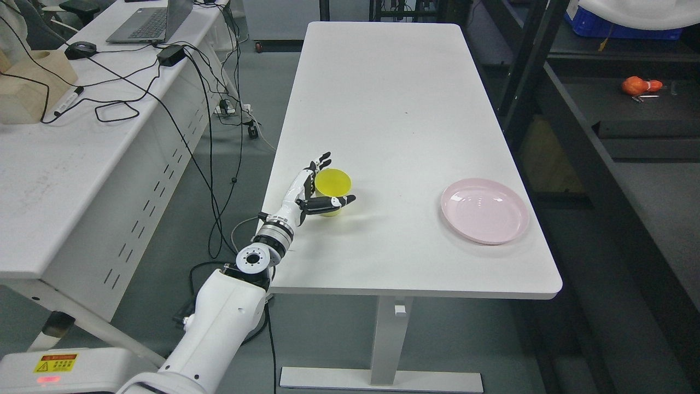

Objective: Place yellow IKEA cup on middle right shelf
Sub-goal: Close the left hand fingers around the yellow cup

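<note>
The yellow cup [332, 183] stands upright near the left edge of the white table [394, 109]. My left hand [340, 178] reaches in from the lower left and brackets the cup. Its thumb [328, 204] lies across the cup's near side and the other fingers [320, 163] stretch along its left and far side. The fingers are extended, not closed on the cup, and the cup rests on the table. A dark shelf unit [629, 115] runs along the right side of the picture. My right arm does not show.
A pink plate [485, 210] lies near the table's right front corner. An orange object [640, 86] sits on the dark shelf. To the left stands a second desk [65, 164] with a laptop [150, 22], a mouse and hanging cables.
</note>
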`<state>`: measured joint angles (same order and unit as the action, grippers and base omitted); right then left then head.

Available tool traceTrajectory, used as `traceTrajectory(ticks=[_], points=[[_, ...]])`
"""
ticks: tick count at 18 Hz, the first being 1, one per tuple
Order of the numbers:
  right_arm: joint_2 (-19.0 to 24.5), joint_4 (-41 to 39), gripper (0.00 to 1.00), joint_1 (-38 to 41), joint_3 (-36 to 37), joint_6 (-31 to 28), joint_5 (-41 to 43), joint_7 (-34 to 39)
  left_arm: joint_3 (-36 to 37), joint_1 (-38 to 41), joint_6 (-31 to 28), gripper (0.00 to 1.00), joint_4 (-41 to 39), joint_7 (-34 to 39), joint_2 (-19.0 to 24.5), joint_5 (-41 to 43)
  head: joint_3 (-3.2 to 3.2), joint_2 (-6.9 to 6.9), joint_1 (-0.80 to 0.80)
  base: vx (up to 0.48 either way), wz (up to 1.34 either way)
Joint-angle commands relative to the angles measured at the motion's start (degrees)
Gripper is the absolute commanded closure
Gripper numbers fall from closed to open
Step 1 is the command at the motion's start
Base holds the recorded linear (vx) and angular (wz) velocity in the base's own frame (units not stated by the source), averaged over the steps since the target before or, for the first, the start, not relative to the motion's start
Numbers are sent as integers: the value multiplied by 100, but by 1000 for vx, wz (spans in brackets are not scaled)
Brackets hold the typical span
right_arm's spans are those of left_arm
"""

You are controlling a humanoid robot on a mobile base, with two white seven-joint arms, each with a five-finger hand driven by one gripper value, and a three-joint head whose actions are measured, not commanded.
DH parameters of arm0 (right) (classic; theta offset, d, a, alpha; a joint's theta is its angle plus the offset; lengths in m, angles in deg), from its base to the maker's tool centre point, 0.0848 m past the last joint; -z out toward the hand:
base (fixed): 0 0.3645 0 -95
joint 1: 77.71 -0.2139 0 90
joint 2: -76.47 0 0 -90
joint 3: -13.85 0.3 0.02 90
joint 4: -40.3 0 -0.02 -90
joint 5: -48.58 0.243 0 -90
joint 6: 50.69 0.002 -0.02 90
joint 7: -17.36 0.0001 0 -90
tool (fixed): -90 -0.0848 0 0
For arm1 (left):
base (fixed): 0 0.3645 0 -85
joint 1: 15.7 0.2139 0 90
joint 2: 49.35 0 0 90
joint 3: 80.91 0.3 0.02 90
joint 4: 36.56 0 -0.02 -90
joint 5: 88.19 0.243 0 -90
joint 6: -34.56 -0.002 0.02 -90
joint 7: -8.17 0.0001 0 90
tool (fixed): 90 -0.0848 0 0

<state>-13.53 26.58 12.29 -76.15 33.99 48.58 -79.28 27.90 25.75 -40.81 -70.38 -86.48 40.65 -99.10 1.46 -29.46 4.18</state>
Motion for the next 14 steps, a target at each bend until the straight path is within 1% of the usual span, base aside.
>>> traceTrajectory(ticks=[1, 7, 9, 10, 11, 13, 14], points=[[-100, 1, 1, 79, -97, -5, 141, -4, 413, 21, -48, 1, 138, -1, 100, -8, 0, 0, 0, 0, 0], [-100, 1, 1, 79, -97, -5, 141, -4, 378, 21, -65, 2, 385, 16, 100, 1, 0, 0, 0, 1, 7], [-100, 1, 1, 79, -97, -5, 141, -4, 352, 21, -74, 7, 393, 25, 100, 1, 0, 0, 0, 0, 0], [-100, 1, 1, 79, -97, -5, 141, -4, 334, 21, -74, 13, 393, 34, 100, -8, 0, 0, 0, 0, 0], [-100, 1, 1, 79, -97, -5, 141, -4, 247, 30, -66, 23, 402, 34, 100, -16, 0, 0, 0, 0, 0], [-100, 1, 1, 79, -97, -5, 141, -4, -139, 65, -13, 46, 393, 25, 100, -16, 0, 0, 0, 0, 0], [-100, 1, 1, 79, -97, -5, 141, -4, -332, 74, 13, 55, 393, 25, 100, -16, 0, 0, 0, 0, 0]])
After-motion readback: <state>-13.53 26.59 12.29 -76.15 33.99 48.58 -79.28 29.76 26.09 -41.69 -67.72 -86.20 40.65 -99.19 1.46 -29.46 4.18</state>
